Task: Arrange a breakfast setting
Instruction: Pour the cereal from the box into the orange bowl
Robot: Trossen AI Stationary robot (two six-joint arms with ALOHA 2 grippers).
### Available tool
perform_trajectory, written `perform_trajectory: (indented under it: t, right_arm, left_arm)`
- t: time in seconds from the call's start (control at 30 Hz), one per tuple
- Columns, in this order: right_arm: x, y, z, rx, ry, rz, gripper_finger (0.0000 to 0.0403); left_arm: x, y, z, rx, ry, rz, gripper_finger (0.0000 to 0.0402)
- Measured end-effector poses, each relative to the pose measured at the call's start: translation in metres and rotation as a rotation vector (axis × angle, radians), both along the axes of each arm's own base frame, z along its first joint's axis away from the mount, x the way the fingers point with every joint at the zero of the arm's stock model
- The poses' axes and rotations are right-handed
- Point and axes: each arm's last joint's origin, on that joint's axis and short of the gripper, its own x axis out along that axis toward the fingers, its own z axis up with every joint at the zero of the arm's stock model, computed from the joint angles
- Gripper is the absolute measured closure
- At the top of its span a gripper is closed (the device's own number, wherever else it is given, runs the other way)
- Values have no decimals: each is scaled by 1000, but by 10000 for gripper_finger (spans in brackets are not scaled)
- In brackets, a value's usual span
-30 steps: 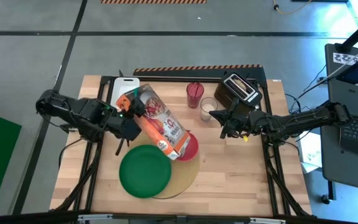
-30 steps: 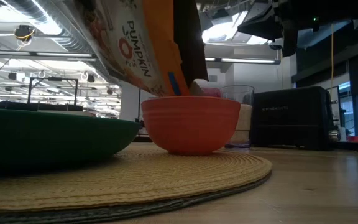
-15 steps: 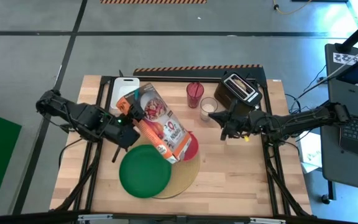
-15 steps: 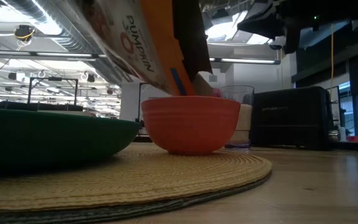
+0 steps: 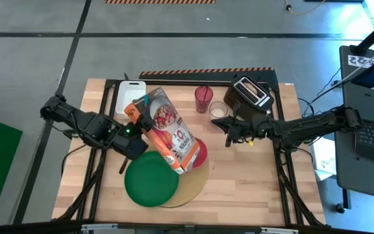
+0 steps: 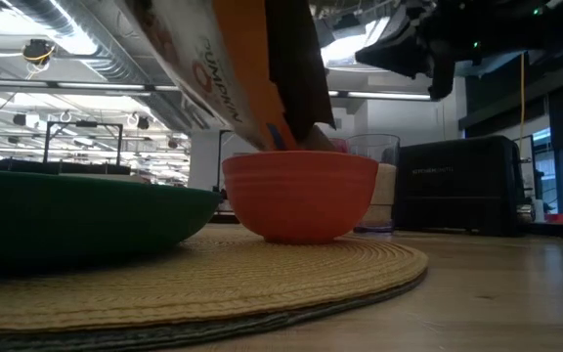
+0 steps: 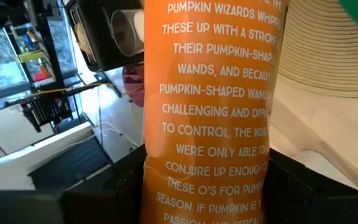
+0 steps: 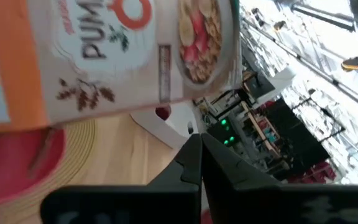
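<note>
A red bowl (image 5: 200, 153) (image 6: 299, 194) and a green plate (image 5: 150, 179) (image 6: 76, 210) sit on the round tan placemat (image 5: 191, 186) (image 6: 262, 276). An orange cereal box (image 5: 165, 130) (image 6: 247, 68) hangs tilted above them, its lower end over the bowl's rim. My left gripper (image 5: 139, 127) (image 7: 207, 193) holds it. My right gripper (image 5: 228, 135) (image 8: 199, 155) hovers right of the bowl, shut, with nothing between its fingers. In the right wrist view a small dark-red fruit (image 8: 161, 113) shows beyond the box. My left gripper pinches the cereal box between its two fingers (image 7: 114, 186), one on each broad face, with the narrow orange side panel (image 7: 211, 168) facing the wrist. It comes from the table's left, slanting down, on the box's raised half. The box is clear of the table, its lower end (image 6: 296, 132) over the bowl.
At the table's far side stand a black toaster (image 5: 252, 92) (image 6: 457, 184), a red cup (image 5: 204, 97), a glass (image 5: 218, 111) and a white bin. Bare wood lies right of the placemat, toward the near right corner.
My left gripper has moved a little toward the table's near edge and rolled, turning the box so more of its printed front faces up. The box's lower end stays over the bowl. My right gripper has shifted slightly toward the table's left and sunk a little, still shut.
</note>
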Motion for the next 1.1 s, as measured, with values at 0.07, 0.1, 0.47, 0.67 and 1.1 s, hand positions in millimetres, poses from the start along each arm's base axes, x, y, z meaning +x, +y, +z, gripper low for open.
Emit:
perform_trajectory:
  t: [0.07,0.1,0.47,0.67,1.1]
  right_arm:
    - [1,-4,0,19,-6,-1,397]
    - [1,-5,0,24,-7,0,397]
    - [1,-8,0,43,-12,3,397]
    - [1,-8,0,49,-13,2,397]
    - [1,-8,-1,51,-9,2,397]
  left_arm:
    - [-1,-1,0,4,4,-8,170]
    - [-2,-2,0,4,3,-11,170]
    - [-6,-3,-2,-69,-43,92,170]
    - [-6,-4,-3,-93,-22,76,170]
    - [-6,-2,-2,14,4,42,170]
